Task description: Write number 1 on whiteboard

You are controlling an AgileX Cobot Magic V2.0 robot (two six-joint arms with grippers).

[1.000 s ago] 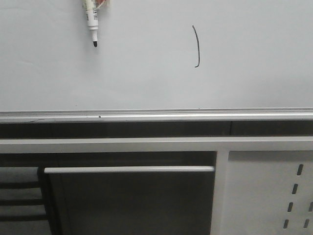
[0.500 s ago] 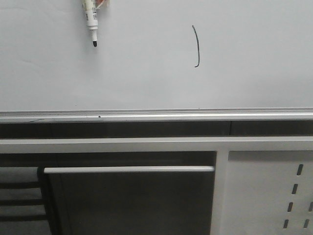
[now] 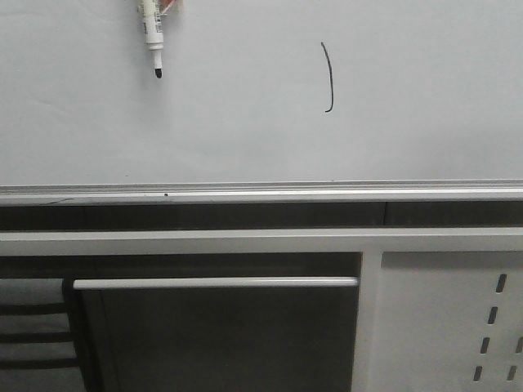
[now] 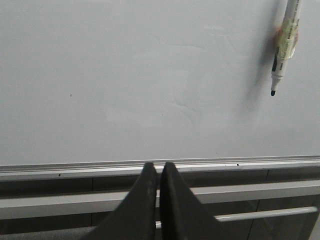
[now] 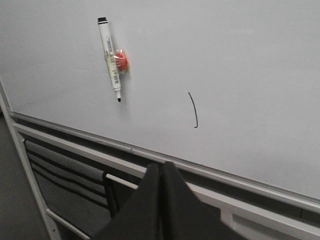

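The whiteboard (image 3: 245, 139) fills the upper half of the front view, with a silver rail along its lower edge. The number 1 (image 3: 328, 77) is a thin black curved stroke with a tiny hook, right of centre; it also shows in the right wrist view (image 5: 193, 110). A white black-tipped marker (image 3: 153, 37) hangs tip down on the board at upper left, beside an orange holder (image 5: 121, 60). My left gripper (image 4: 159, 167) is shut and empty, below the board's rail. My right gripper (image 5: 161, 166) is shut and empty, also below the rail. Neither gripper shows in the front view.
Below the rail (image 3: 261, 194) stands a pale metal frame with a horizontal bar (image 3: 216, 282). A grey perforated panel (image 3: 449, 322) is at lower right. Dark slats (image 3: 33, 327) are at lower left.
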